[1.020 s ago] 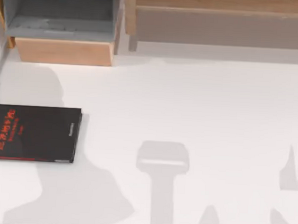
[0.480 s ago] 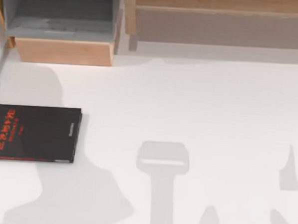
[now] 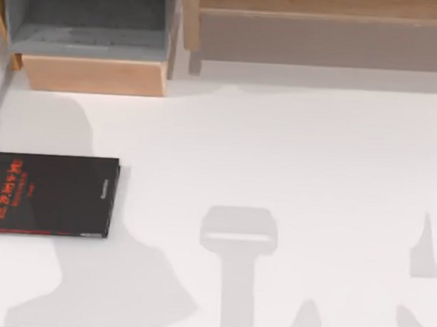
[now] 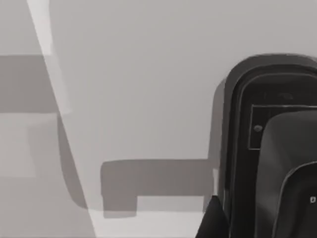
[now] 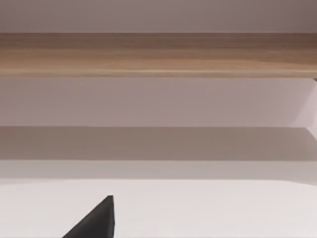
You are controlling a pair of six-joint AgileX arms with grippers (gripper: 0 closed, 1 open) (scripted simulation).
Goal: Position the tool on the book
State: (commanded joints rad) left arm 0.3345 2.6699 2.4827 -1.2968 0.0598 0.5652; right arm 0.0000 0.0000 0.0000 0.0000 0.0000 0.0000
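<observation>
A: Where is the book?

B: The book (image 3: 50,194) lies flat on the white table (image 3: 292,160) at the top view's left side; its left end is cut off by the picture's edge; red lettering runs along that end of the black cover, too small to read; a thin red strip shows along the near side.

A: And the tool?

B: I cannot make one out on the table; the left wrist view has a dark rounded object (image 4: 270,148) at its border, mostly cut off, and I cannot tell what it is.

A: The grippers?

B: A dark pointed tip (image 5: 96,220) juts into the right wrist view, facing a wooden shelf (image 5: 158,54); whether either gripper is spread or closed, or has hold of anything, I cannot tell; grey shadows fall on the table's near part.

A: What stands at the back?

B: A grey box with a wooden front (image 3: 91,72) at the left; a long wooden unit (image 3: 320,37) to its right, its top cut off.
</observation>
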